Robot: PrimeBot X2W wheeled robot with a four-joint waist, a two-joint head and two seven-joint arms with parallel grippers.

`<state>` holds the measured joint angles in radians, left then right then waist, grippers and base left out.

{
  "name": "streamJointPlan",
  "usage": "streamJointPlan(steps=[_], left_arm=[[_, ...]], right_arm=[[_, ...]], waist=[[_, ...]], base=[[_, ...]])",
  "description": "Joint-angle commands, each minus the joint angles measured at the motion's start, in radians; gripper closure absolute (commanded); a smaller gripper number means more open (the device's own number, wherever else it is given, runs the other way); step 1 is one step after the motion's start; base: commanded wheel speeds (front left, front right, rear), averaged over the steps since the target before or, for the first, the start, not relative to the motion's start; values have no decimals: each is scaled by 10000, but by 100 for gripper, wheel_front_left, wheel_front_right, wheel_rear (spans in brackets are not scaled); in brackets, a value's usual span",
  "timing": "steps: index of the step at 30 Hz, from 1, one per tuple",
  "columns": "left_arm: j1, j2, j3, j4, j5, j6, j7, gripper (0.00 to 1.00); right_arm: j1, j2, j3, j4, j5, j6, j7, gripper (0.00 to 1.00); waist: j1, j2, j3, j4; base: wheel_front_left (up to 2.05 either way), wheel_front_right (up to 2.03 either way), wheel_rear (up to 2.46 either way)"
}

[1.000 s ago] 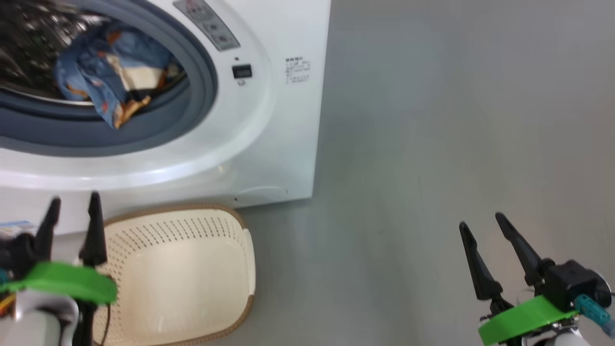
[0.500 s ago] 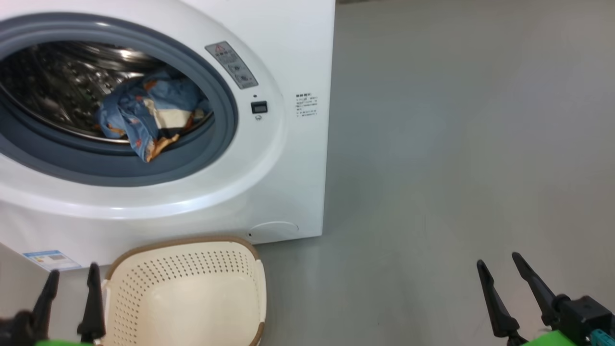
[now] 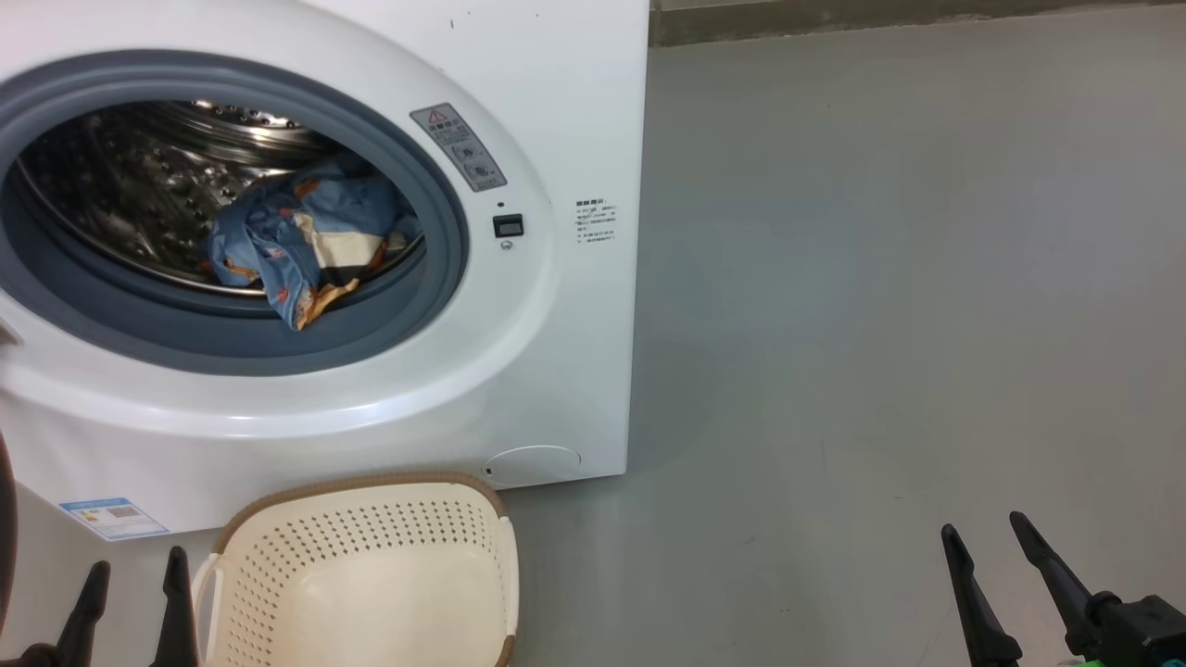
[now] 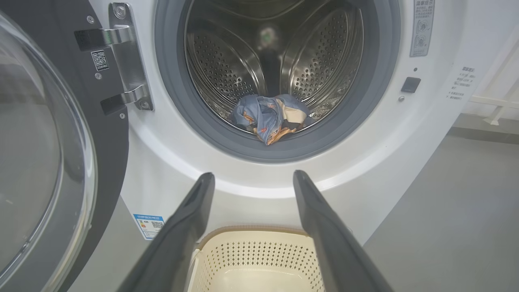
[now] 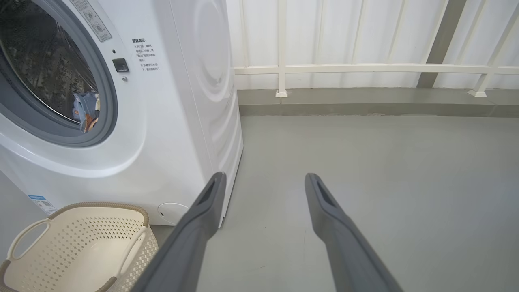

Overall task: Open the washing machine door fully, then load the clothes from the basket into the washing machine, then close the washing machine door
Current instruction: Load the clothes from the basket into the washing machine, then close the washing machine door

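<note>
The washing machine [image 3: 556,111] stands at the left with its door [image 4: 32,162] swung wide open on its hinge. The blue printed clothes [image 3: 306,245] lie bunched at the drum's front lip, one corner drooping onto the grey gasket; the same clothes [image 4: 269,117] appear in the left wrist view. The basket [image 3: 361,484] sits on the floor below the opening and looks empty. My left gripper [image 3: 136,565] is open beside the basket's left side, pointing at the washer. My right gripper [image 3: 984,528] is open over bare floor, far right of the washer.
Grey floor [image 3: 880,324] stretches to the right of the washer. A white railing [image 5: 365,69] on a low kerb runs along the back. The open door [image 4: 81,194] juts out on the washer's left, close to my left gripper [image 4: 253,175].
The head camera has moved, so the washer and basket sit lower and more of the drum shows. Both grippers have sunk toward the bottom edge, still open. The clothes lie as before.
</note>
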<state>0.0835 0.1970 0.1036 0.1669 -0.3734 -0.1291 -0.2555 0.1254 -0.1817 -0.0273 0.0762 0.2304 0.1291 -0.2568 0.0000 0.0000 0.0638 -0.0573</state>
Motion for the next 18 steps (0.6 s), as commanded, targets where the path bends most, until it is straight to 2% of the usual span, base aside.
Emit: streamJointPlan(steps=[1,18], left_arm=[[-166,176,387,-284,106,-16,-63,0],[-381,248,192,-316,190,-16,-63,0]], right_arm=[[-64,-163,167,-271,-25,16,-49,0],[-117,-79,126,-307,-36,16,-49,0]], waist=[[0,0,0,-3],[0,0,83,80]], base=[[0,0,0],[0,0,0]])
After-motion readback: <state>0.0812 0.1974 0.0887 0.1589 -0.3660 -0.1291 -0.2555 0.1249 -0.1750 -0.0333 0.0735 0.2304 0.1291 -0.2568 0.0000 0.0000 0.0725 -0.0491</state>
